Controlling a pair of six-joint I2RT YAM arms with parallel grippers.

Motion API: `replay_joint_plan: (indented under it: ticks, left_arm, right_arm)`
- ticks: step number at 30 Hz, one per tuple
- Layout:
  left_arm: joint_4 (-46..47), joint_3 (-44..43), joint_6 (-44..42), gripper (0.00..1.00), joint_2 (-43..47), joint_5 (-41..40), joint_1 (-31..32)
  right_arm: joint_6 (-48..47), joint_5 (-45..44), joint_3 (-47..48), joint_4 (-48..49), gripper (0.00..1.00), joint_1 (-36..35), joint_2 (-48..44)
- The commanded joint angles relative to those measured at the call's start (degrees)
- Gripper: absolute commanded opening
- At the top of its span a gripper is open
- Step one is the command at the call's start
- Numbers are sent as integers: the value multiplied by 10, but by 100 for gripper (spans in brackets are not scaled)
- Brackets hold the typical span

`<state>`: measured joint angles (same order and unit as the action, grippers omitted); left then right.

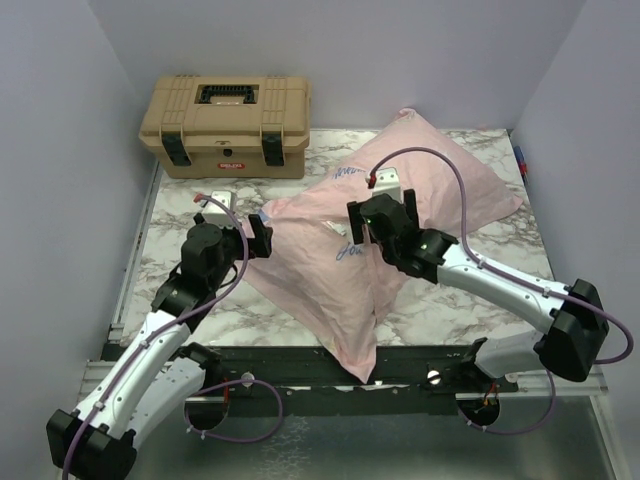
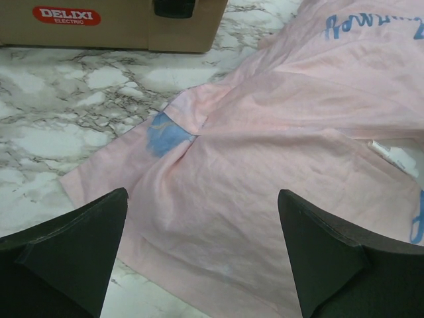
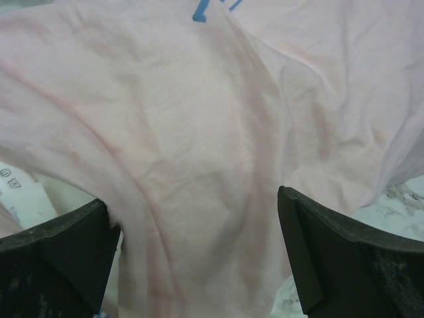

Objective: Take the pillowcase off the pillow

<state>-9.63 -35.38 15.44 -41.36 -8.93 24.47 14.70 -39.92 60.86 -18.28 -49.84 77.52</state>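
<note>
The thin pale-pink fabric pillowcase (image 1: 400, 195), faintly lettered in blue, lies rumpled on the grey-veined marble table (image 1: 175, 205) beneath both grippers. Its white care label shows. The left gripper (image 2: 202, 195) gapes empty above its corner. The right gripper (image 3: 192, 199) gapes empty above its middle.

The toolbox (image 1: 228, 125) is sitting at the far left corner of the table (image 1: 470, 300), and the pillowcase (image 1: 330, 280) is lying to its right, stretching from the far right across the middle to the near edge, where one corner is hanging over. The left jaws are hovering just beside the pillowcase's left corner, while the right jaws are hanging above its middle, near where the white label is peeking out.
</note>
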Motion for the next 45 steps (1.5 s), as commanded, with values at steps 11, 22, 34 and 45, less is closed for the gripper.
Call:
replay_joint_plan:
  ticks: [11,22,34,45]
  left_arm:
    - [9,-87,176,95,-141,61,15]
    - [20,-166,193,95,-256,-68,112]
    - [43,-191,184,94,-317,-156,131]
    - [49,-185,178,73,-359,-140,141]
  right_arm:
    - [-26,52,-69,100,100,56,-14]
    - [-48,67,-78,148,100,58,8]
    - [-98,81,11,144,100,57,81]
    - [-88,81,-41,189,100,58,85]
